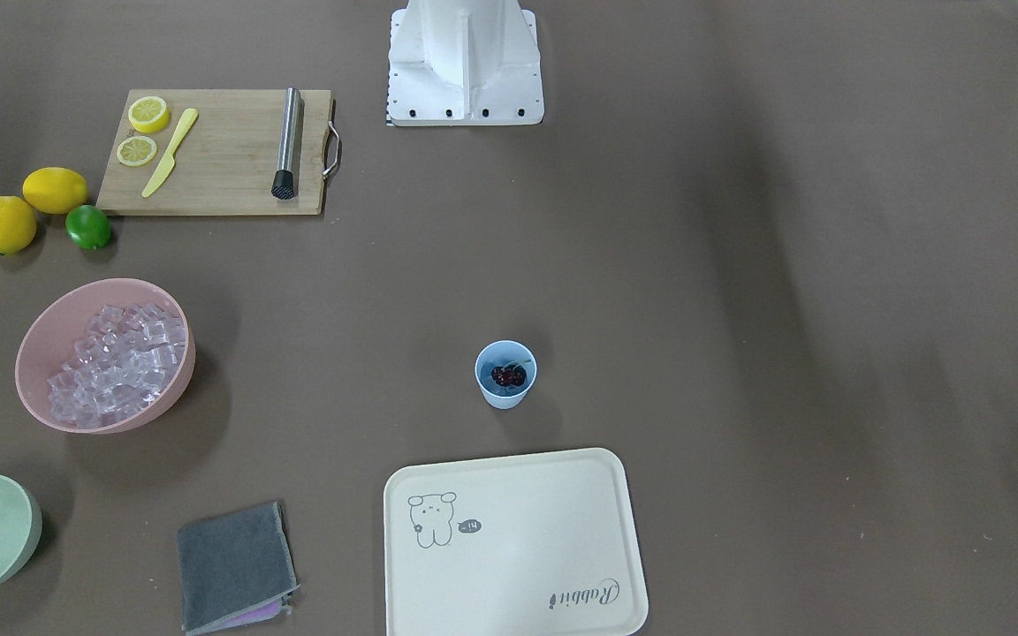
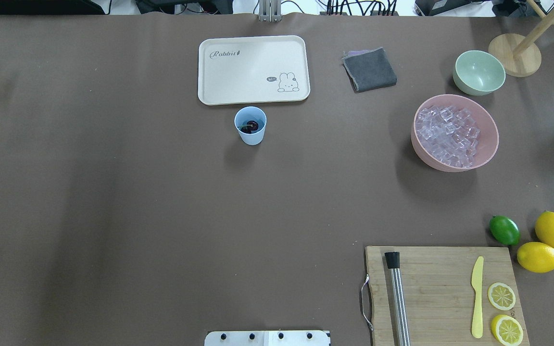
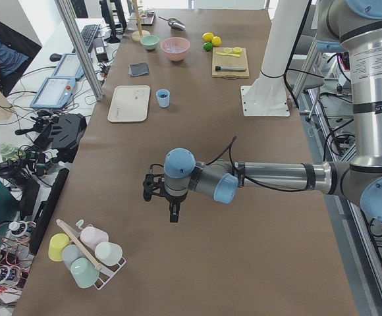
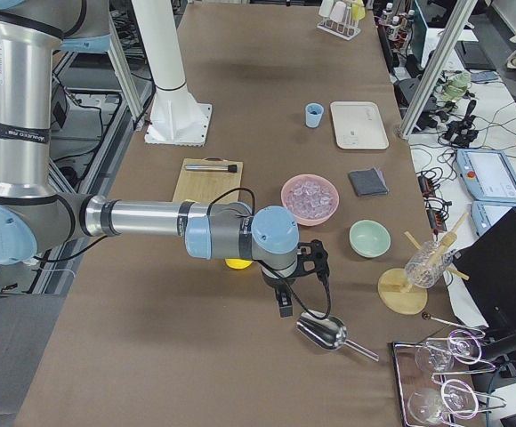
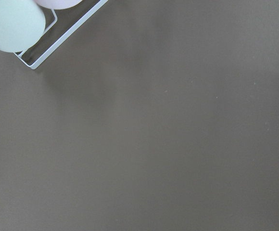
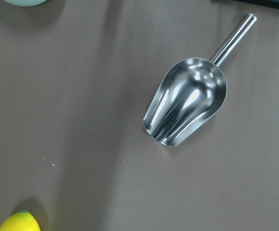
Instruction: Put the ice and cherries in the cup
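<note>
Broadly, shows a brown surface (image 2: pixel 113 192) carrying everything. Has a wooden cutting board (image 2: pixel 440 283) at the near right of the overhead view, with a steel muddler (image 2: pixel 397 298), a yellow knife (image 2: pixel 477 298) and two lemon slices (image 2: pixel 501 296) on it. Has a cream tray (image 2: pixel 253 72) at the far middle. Finds a pink bowl (image 2: pixel 426 156) further right, heaped with the ice (image 2: pixel 447 132), well apart from the cup. Places a pale green bowl (image 2: pixel 479 72) just beyond it, and a folded grey cloth (image 2: pixel 370 70) between that bowl and the tray. Puts the left tool (image 3: pixel 172 209) over bare surface near a rack of cups (image 3: pixel 85 253), and the right tool (image 4: pixel 284 302) close by a steel scoop (image 6: pixel 187 101) lying flat on the surface. Cannot tell either tool's spread, wide or narrow, from the side views alone. Sets the light-blue cup (image 2: pixel 251 137) upright just in front of the tray, not touching it. Holds the cherries (image 2: pixel 251 126) inside that cup, dark and round, with thin green stems.
</note>
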{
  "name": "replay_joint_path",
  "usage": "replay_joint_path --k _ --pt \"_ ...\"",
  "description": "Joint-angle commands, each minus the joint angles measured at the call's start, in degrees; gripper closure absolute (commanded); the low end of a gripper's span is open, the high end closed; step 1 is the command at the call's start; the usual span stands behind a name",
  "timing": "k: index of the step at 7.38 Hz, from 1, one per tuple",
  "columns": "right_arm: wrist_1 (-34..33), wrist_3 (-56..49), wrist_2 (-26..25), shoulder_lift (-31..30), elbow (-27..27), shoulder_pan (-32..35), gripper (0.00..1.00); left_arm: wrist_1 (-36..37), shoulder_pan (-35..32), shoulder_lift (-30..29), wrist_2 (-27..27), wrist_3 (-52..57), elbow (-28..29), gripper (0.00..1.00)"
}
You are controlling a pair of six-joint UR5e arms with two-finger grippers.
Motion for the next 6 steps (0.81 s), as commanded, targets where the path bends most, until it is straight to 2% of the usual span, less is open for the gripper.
replay_joint_path --k 1,6 --pt "-0.07 0.0 -0.08 0.05 -0.07 0.04 0.01 -4.7 -1.63 1.91 -0.24 1.28 2.76 0.02" --pt "-0.07 0.0 -0.26 0.05 -0.07 -0.04 0.01 -6.37 -1.72 0.69 0.46 1.55 3.21 0.02"
